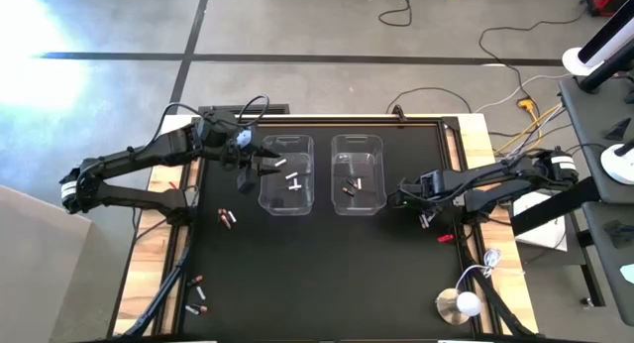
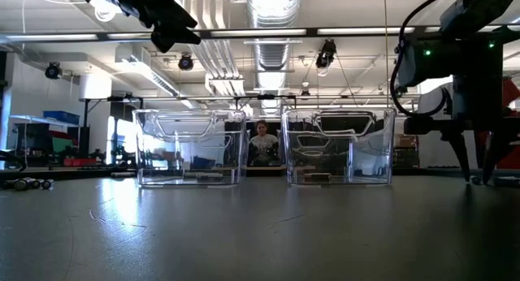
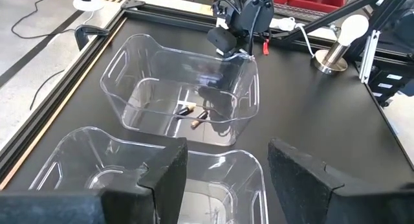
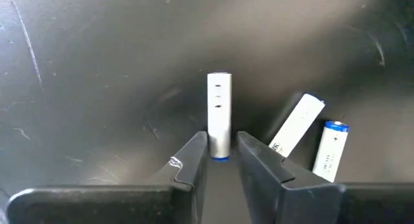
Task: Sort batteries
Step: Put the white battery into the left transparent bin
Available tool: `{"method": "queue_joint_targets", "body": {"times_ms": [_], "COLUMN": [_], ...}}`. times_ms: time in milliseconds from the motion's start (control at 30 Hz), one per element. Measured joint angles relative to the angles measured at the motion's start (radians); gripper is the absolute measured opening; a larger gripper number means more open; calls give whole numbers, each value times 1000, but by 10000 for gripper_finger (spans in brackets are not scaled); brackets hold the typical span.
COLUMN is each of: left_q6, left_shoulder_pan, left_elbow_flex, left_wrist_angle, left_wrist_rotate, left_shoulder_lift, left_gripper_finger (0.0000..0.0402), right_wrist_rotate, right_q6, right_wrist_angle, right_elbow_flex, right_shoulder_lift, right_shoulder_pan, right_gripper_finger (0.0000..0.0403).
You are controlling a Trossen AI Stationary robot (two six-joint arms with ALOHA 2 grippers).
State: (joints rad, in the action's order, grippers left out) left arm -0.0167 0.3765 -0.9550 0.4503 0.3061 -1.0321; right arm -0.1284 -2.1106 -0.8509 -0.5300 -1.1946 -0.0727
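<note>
My right gripper (image 4: 221, 147) (image 1: 420, 210) stands low over the mat to the right of the right bin and is shut on a silvery-white battery (image 4: 218, 107). Two more silvery-white batteries (image 4: 296, 129) (image 4: 330, 148) lie beside it. My left gripper (image 3: 226, 160) (image 1: 267, 167) hovers open and empty above the left clear bin (image 1: 287, 174), which holds silvery-white batteries (image 1: 293, 180). The right clear bin (image 1: 357, 173) holds dark copper-ended batteries (image 3: 196, 115). More loose batteries (image 1: 227, 217) lie on the mat at the left. My right gripper pinches the silvery-white battery at its blue-ringed end (image 4: 220, 153) between the two fingertips (image 4: 194, 154). The fingers come from above, pointing down at a slant, roughly in line with the battery. The battery lies flat on the mat (image 4: 97, 88).
A small red clip-like piece (image 1: 445, 238) lies on the mat near my right gripper. A lamp with a white bulb (image 1: 462, 303) stands at the near right corner. More batteries (image 1: 197, 294) lie near the left edge. Cables run along the table frame, and a person (image 2: 262, 141) sits beyond the table.
</note>
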Motion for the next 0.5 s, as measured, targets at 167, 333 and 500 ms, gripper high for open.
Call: {"method": "queue_joint_targets", "body": {"times_ms": [167,333,500], "left_q6": [12,86,119], "left_shoulder_pan": [0,1,-1], "left_elbow_flex": [0,0,0], "left_wrist_angle": [0,-24,-62], "left_wrist_rotate": [0,62,210], "left_shoulder_lift": [0,2,1], "left_gripper_finger": [192,192,192], "right_wrist_rotate": [1,0,0], "right_q6": [14,54,198], "right_wrist_angle": [5,10,10], "right_elbow_flex": [16,22,8], "right_shoulder_lift": [3,3,2], "right_shoulder_pan": [0,0,0], "right_gripper_finger": [50,38,35]}}
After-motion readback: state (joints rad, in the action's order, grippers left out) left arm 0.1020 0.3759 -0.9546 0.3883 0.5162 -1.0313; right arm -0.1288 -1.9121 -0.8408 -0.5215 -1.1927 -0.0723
